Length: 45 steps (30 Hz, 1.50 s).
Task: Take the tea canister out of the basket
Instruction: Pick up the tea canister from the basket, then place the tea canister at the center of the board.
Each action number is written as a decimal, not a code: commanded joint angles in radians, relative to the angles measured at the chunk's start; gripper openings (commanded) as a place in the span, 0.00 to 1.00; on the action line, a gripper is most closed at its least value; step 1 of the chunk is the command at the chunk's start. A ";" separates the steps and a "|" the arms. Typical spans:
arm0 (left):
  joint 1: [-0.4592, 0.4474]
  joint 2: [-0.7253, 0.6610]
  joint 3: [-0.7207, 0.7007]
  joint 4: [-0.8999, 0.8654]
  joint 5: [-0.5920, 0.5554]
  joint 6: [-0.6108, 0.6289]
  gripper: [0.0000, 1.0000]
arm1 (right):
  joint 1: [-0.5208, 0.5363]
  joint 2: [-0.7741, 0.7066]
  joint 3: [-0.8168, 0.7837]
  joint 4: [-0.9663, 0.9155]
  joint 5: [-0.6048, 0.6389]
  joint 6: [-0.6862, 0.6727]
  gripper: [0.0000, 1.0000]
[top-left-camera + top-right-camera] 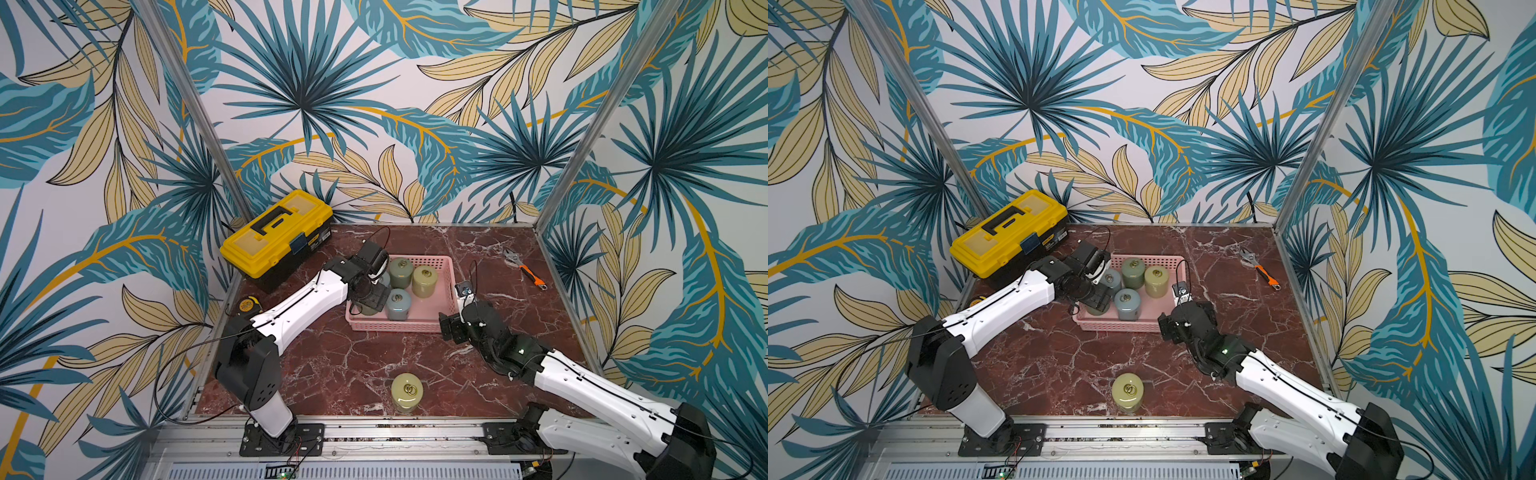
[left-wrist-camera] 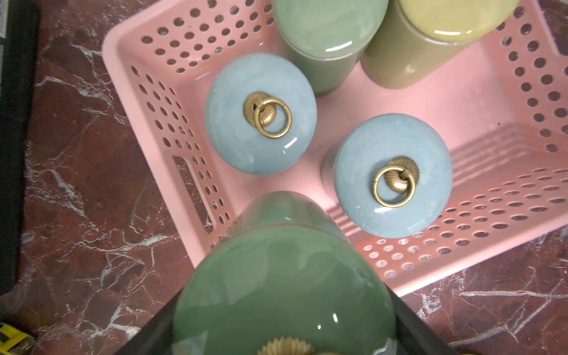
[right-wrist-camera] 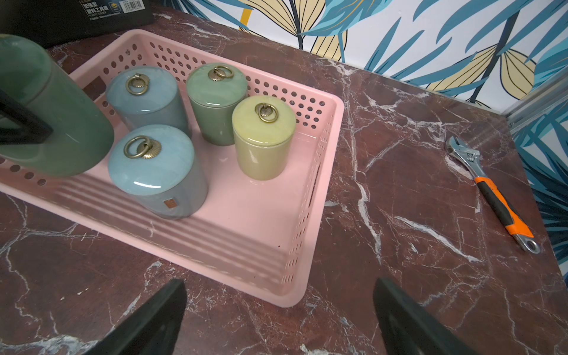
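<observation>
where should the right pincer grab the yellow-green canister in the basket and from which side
Grip the yellow-green canister across its round body just below the lid, probably from above: it stands upright and the basket wall blocks a low sideways reach. Turn the open right pincer so it misses the green canister close beside it.

**Basket** [image 1: 395,326]: pink plastic, shallow, rectangular, with perforated walls and a solid floor, lying flat. Upright inside, each lid bearing a brass ring: rear blue-grey canister [image 3: 147,95], front blue-grey canister [image 3: 156,172], green canister [image 3: 215,101], yellow-green canister [image 3: 264,138].

**Dark green canister** [image 2: 282,276]: upright, clamped in the left gripper [image 1: 368,301] at the basket corner nearest the left arm.

**Second yellow-green canister** [image 1: 407,392]: upright, outside the basket, well apart.
</observation>
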 commanded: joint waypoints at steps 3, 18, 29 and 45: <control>-0.003 -0.072 0.074 -0.019 -0.017 0.008 0.52 | -0.002 0.000 -0.018 0.006 0.018 0.000 0.99; -0.010 -0.224 -0.024 -0.027 0.044 -0.056 0.50 | -0.002 0.002 -0.018 0.005 0.026 0.001 0.99; -0.081 -0.383 -0.140 -0.061 -0.002 -0.135 0.50 | -0.003 0.007 -0.018 0.006 0.032 0.001 0.99; -0.301 -0.668 -0.386 -0.083 -0.130 -0.374 0.50 | -0.002 0.018 -0.021 0.010 0.056 0.006 0.99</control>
